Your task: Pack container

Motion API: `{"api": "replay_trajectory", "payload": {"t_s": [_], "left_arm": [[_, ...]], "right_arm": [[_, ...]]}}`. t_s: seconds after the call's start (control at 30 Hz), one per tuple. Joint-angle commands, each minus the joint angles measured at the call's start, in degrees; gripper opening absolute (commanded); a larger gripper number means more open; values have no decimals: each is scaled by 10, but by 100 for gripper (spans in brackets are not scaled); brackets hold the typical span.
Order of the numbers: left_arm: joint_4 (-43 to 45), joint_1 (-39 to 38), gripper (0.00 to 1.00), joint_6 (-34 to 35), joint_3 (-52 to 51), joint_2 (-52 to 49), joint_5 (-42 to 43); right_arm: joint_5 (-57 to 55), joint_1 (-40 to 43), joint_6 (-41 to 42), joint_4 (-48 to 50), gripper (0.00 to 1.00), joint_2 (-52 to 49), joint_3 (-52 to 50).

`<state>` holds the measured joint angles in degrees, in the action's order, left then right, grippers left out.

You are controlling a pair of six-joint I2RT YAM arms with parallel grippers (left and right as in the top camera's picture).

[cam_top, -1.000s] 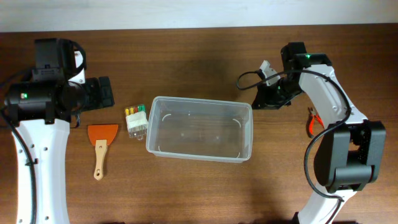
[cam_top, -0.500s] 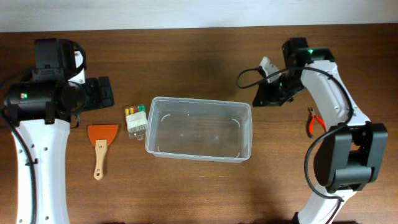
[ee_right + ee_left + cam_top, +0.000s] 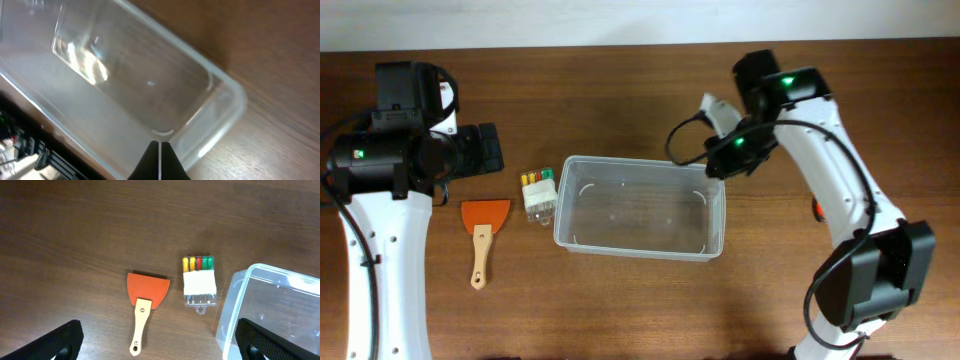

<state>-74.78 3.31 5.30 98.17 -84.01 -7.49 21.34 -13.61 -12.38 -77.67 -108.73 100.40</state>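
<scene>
The container (image 3: 638,207), a large clear tub, stands empty at the table's middle. My right gripper (image 3: 718,166) hangs over its far right corner. In the right wrist view its black fingertips (image 3: 152,156) are pressed together with nothing between them, above the container's (image 3: 125,75) end wall. My left gripper (image 3: 483,148) is at the far left, well apart from the tub. In the left wrist view the left gripper (image 3: 160,347) stands wide open, its pads (image 3: 62,340) at the frame's bottom corners, and the container's rim (image 3: 260,269) shows at the right.
An orange scraper (image 3: 482,235) with a wooden handle lies left of the tub, also seen as the scraper (image 3: 146,300). A small clear box (image 3: 538,193) of coloured pieces sits between them, the box (image 3: 199,282). Red pliers (image 3: 817,210) peek out under the right arm.
The right arm has swung left from just right of the container to over the container's far right corner, staying shut. The left arm has not moved.
</scene>
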Motion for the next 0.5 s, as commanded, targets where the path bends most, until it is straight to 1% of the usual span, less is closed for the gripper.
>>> {"api": "replay_trajectory", "payload": {"t_s": [0.0,0.03,0.23,0.47], "left_arm": [[-4,2,99,-11,3,5,6],[-5,2,99,-11,3,5,6],[-9,2,99,-11,3,5,6],[-7,2,99,-11,3,5,6]], "right_arm": [[-23,-14,11,16,4,-19,-20],[-30,-14,21,28,4,-23,-29],[-58,-13,23,39,4,-49,-35],[-62,-13,21,55,4,-95,-35]]}}
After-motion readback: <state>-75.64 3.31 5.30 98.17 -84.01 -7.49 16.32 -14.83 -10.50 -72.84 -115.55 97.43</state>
